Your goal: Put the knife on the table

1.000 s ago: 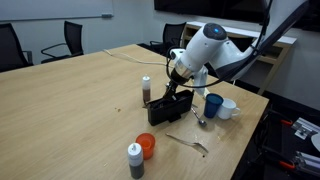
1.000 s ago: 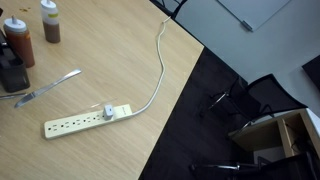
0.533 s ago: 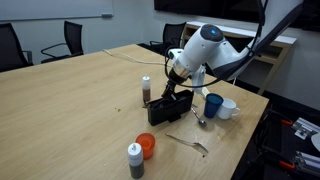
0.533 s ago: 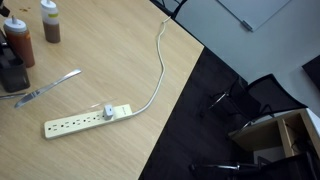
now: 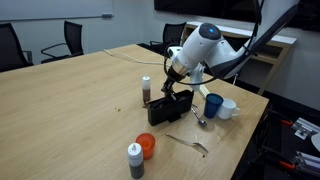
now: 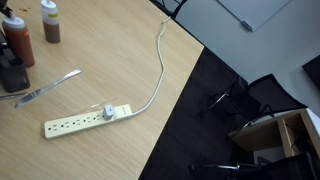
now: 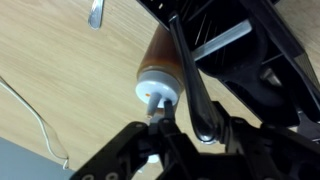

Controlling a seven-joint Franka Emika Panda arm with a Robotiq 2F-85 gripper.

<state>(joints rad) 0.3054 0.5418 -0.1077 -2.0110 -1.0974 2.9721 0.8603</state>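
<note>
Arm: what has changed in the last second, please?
The arm moved slightly toward the picture's left, and the gripper began closing on the tool above the black holder. I see nothing newly gripped or released. That holder, the bottle and the power strip stayed in place.

Table (image 5: 70, 100) in both exterior views; wrist view close overhead.

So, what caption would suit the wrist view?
Gripper at a black handle by the dark rack, brown bottle alongside.

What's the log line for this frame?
gripper over black holder | dark handle between jaws | closure: unclear | knife: on table
</note>
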